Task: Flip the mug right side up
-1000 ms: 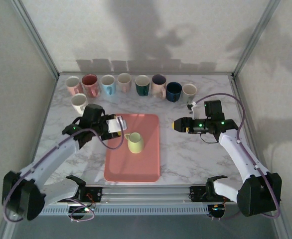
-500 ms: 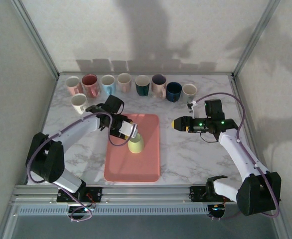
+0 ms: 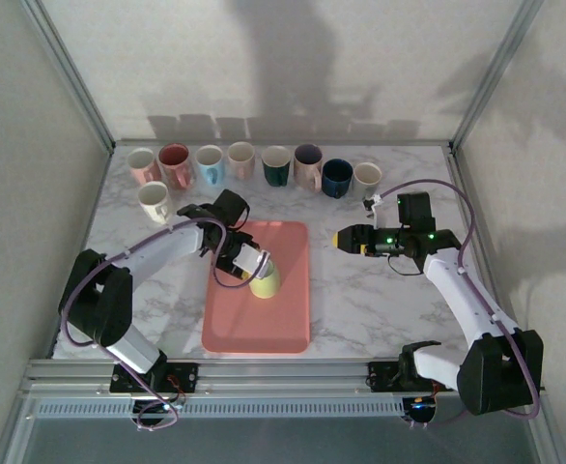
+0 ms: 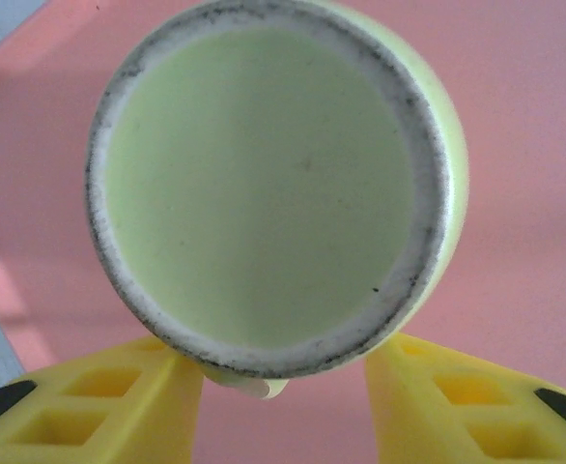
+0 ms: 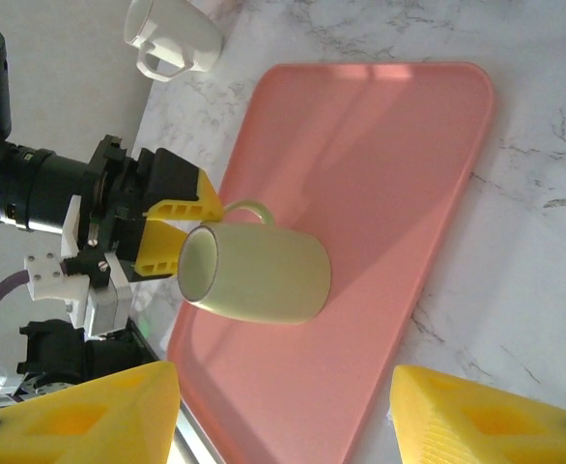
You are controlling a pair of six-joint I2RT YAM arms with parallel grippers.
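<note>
Grasping is the step: left fingers (image 4: 90, 406) straddle the handle (image 5: 247, 208) of the tipped mug (image 4: 273, 184) — whether they pinch it I cannot tell; right fingers (image 5: 80, 416) hang wide apart, empty. Next — clamp firmly, then roll it upright.

The place was a robotics lab test cell, not a lived-in room. Silver aluminium frame posts (image 3: 70, 72) and plain pale wall panels (image 3: 264, 58) boxed in a white marble-patterned tabletop (image 3: 360, 300). Two white-and-black robot arms (image 3: 457, 290) with looping cables were bolted to a slotted aluminium rail (image 3: 283, 372) along the near edge. A tidy row of assorted ceramic mugs (image 3: 241, 159) lined the far edge, and a flat pink plastic tray (image 3: 264, 324) lay at the centre.
</note>
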